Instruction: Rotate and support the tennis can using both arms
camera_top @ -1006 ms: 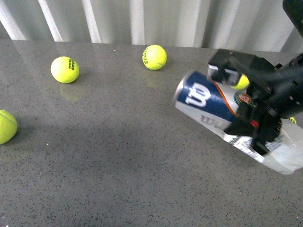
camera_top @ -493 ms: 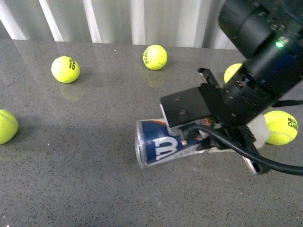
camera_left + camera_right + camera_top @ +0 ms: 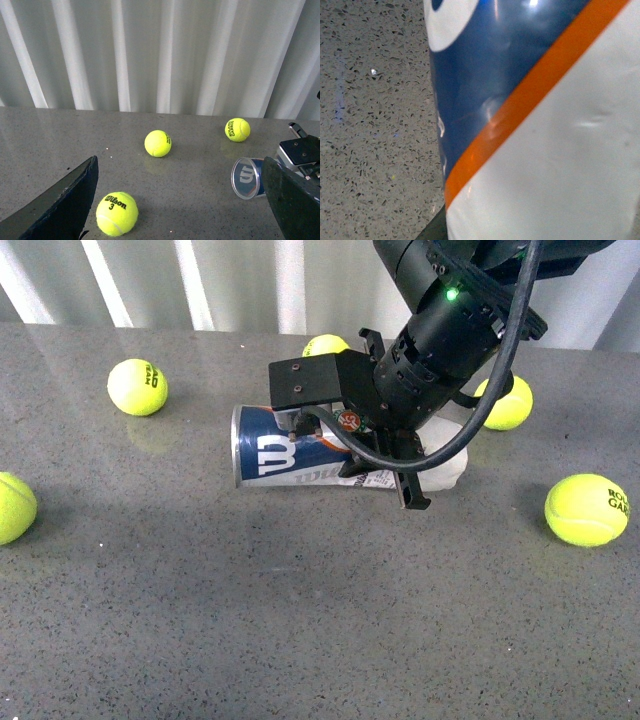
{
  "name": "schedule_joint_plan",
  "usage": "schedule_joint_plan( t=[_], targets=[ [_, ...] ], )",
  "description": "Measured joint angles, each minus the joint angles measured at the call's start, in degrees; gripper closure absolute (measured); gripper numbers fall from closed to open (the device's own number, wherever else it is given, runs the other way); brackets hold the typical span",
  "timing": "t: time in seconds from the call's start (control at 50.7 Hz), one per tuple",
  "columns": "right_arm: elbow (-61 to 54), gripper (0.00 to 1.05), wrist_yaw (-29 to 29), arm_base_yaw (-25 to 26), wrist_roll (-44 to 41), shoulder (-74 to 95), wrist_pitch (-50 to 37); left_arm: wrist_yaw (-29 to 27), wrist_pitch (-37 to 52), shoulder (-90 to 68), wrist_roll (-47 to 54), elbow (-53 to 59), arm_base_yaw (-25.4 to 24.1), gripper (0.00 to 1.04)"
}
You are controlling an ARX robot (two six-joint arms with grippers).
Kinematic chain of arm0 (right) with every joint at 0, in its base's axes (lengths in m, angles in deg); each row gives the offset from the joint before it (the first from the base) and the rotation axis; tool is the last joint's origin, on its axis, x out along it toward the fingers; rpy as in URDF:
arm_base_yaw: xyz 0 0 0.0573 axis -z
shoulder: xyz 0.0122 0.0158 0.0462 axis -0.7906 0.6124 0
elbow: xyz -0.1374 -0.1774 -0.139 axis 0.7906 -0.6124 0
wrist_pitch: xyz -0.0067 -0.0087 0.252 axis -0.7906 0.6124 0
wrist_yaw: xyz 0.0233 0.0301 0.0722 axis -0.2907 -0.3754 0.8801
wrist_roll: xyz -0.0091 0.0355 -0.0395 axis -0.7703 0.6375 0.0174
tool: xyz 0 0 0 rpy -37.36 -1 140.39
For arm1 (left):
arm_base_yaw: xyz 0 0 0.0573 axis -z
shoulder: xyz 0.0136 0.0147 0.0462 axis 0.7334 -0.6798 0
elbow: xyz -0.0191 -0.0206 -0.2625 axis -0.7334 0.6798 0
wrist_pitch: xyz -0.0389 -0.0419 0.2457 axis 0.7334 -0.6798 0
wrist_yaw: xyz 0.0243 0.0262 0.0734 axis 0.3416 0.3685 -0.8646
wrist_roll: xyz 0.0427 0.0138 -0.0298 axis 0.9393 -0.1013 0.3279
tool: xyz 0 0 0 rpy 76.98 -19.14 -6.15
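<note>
Front view: right claw (image 3: 362, 445) clamped on tennis can (image 3: 272, 452) middle, holds it sideways; left claw (image 3: 178, 170) apart, probably waiting to support open end.

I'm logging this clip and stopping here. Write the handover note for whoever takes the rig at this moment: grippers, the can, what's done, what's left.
Right gripper: shut on the tennis can, clamped around its middle.
Left gripper: open, empty, apart from the can and facing its rim end.
The can is on its side, rim toward the robot's left. I cannot tell whether it touches the table. Loose tennis balls lie around it.
Done: can grasped and held sideways.
Left: probably bring the left gripper in to support the rim end, then finish the rotation.
</note>
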Motion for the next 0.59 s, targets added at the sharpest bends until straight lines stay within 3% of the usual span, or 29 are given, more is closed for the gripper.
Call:
schedule_joint_plan(
  t=[0.493, 0.592],
  targets=[
    [-1.7, 0.84, 0.4, -1.2, 1.6, 1.0, -0.4, 0.0, 0.0, 0.0, 0.0, 0.0, 0.0, 0.07],
    [-2.3, 0.74, 0.4, -1.2, 2.6, 0.9, -1.5, 0.0, 0.0, 0.0, 0.0, 0.0, 0.0, 0.07]
  ],
)
